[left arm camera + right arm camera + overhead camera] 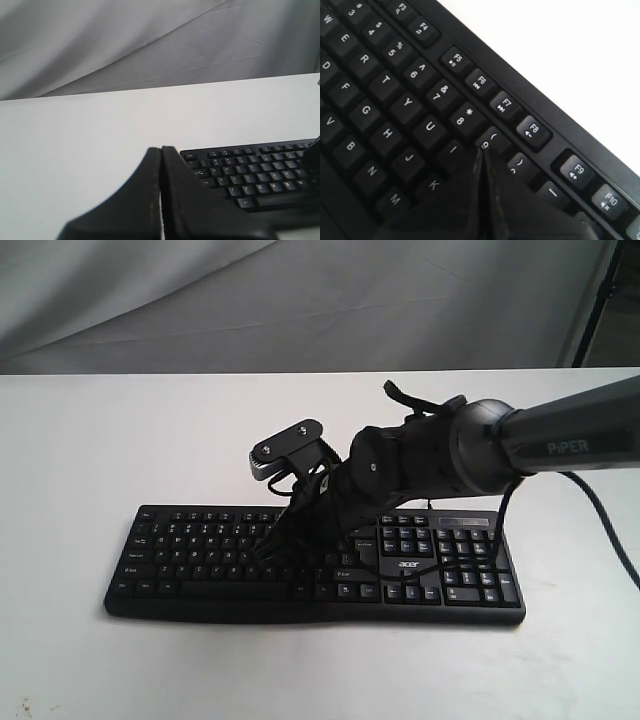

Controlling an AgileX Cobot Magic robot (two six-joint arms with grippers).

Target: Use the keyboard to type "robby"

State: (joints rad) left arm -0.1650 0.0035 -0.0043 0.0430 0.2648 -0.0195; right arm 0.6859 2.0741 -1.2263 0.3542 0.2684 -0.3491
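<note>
The black keyboard (190,540) lies across the white table, with its acer logo and number pad at the right end. My right gripper (272,545) reaches in from the right and points down onto the middle letter keys. In the right wrist view it (481,151) is shut, its tip just below the 9 key (489,140), between I and the bracket key. The key under the tip is hidden. In the left wrist view my left gripper (161,149) is shut on nothing, off the Esc end of the keyboard (255,175). It is out of the exterior view.
The white table (80,440) extends on all sides of the keyboard. A grey cloth backdrop (300,300) hangs behind. A thin black cable (612,540) trails from the right arm, and another loops over the number pad (445,545).
</note>
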